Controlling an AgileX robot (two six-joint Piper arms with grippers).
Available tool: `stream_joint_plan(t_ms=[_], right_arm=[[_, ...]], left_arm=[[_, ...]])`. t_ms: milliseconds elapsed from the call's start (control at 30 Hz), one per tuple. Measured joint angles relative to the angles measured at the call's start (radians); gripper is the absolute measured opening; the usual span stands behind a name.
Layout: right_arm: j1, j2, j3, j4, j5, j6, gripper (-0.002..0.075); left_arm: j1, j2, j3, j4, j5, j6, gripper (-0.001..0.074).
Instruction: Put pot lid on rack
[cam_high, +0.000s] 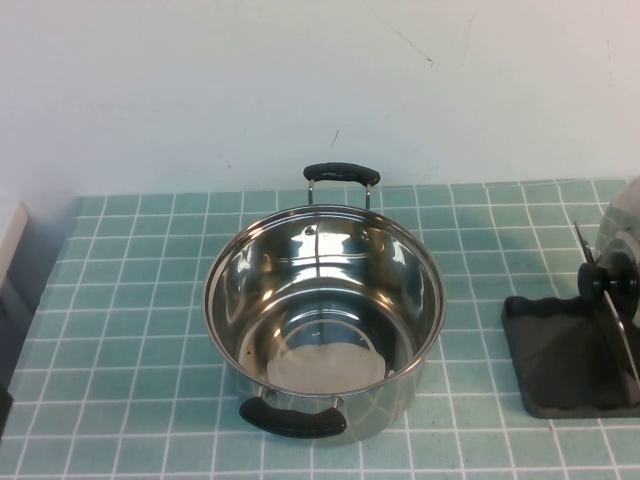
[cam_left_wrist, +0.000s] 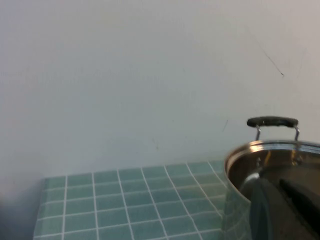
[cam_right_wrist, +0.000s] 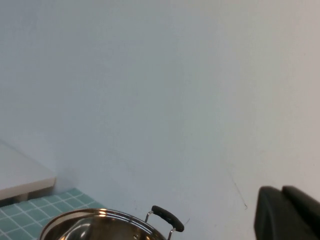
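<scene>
The pot lid (cam_high: 622, 235) is clear glass with a steel rim and a black knob (cam_high: 606, 283). It stands on edge at the far right of the high view, held on the dark rack (cam_high: 560, 355). Part of the lid is cut off by the picture's edge. Neither gripper shows in the high view. My left gripper (cam_left_wrist: 280, 200) shows in its wrist view as dark fingers close together, empty, in front of the steel pot (cam_left_wrist: 270, 165). My right gripper (cam_right_wrist: 282, 212) shows as two dark fingers pressed together, empty, raised and facing the wall.
The open steel pot (cam_high: 325, 315) with two black handles stands mid-table on the green tiled cloth (cam_high: 130, 330). It also shows low in the right wrist view (cam_right_wrist: 100, 227). A white wall runs along the back. A pale box edge (cam_high: 10, 235) sits at the far left.
</scene>
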Motion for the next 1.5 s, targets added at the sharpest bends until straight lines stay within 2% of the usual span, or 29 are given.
stream_joint_plan(t_ms=[333, 633, 767, 867, 967, 1100, 1200, 1300, 1500], right_arm=[[0.0, -0.023, 0.131, -0.022, 0.026, -0.009, -0.0001], [0.0, -0.023, 0.197, -0.03, 0.105, 0.011, -0.0001], [0.0, -0.024, 0.22, -0.237, 0.102, 0.011, -0.0001], [0.0, -0.024, 0.281, -0.379, 0.016, 0.067, -0.0001], [0.0, -0.026, 0.355, -0.563, -0.145, 0.263, -0.0001], [0.0, -0.051, 0.47, -1.009, -0.291, 0.804, -0.0001], [0.0, -0.089, 0.548, -1.173, -0.339, 1.087, -0.0001], [0.0, -0.095, 0.591, -1.21, -0.348, 1.19, -0.0001], [0.0, -0.099, 0.591, -1.212, -0.294, 1.277, -0.0001]], left_arm=[[0.0, -0.001, 0.11, 0.011, -0.082, 0.0, -0.0001], [0.0, -0.001, 0.131, 0.15, -0.111, -0.001, -0.0001], [0.0, -0.001, 0.131, 0.174, -0.117, -0.001, -0.0001], [0.0, -0.001, 0.131, 0.176, -0.118, -0.001, -0.0001], [0.0, -0.001, 0.131, 0.178, -0.118, -0.001, -0.0002], [0.0, -0.001, 0.131, 0.18, -0.118, -0.001, -0.0002], [0.0, -0.001, 0.131, 0.18, -0.118, -0.001, -0.0002], [0.0, -0.001, 0.131, 0.18, -0.119, -0.001, -0.0002], [0.0, -0.001, 0.131, 0.18, -0.121, -0.002, -0.0002]])
